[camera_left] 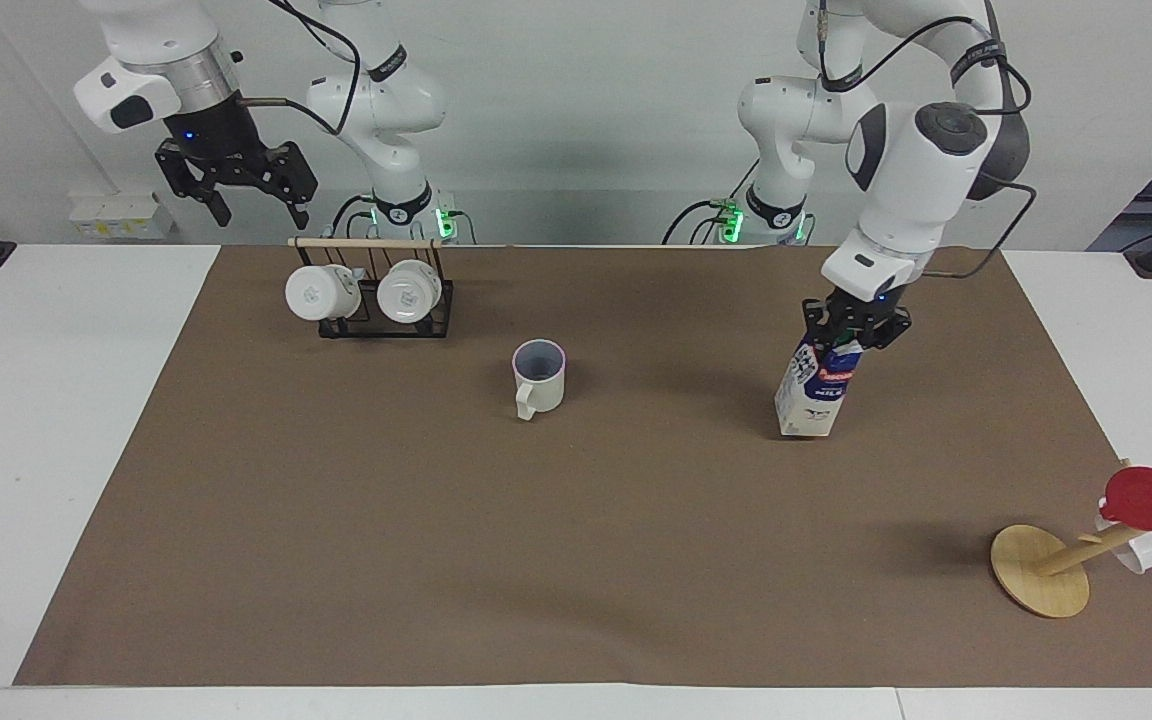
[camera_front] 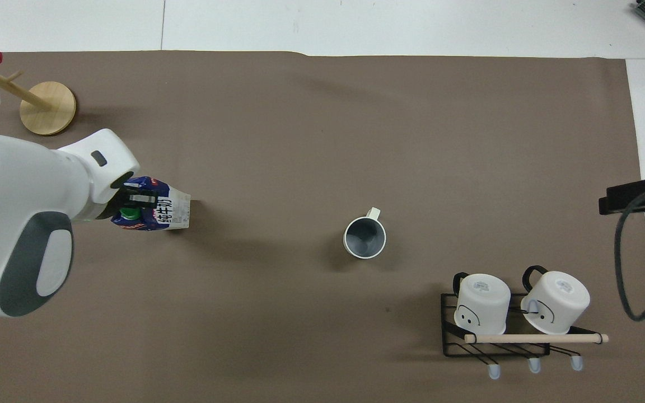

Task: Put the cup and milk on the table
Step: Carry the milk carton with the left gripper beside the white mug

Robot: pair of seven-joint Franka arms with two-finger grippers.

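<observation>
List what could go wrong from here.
1. The left pincer is shut on only the gabled top of the milk, so the carton may swing or slip.
2. The milk hangs nearly upright; set down roughly, it could tip over.
3. Carried further, it could knock the cup standing upright mid-table.

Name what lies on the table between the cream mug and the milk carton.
Nothing: only bare brown sheet separates the cup from the milk, which the left gripper holds. The overhead view shows it best.
</observation>
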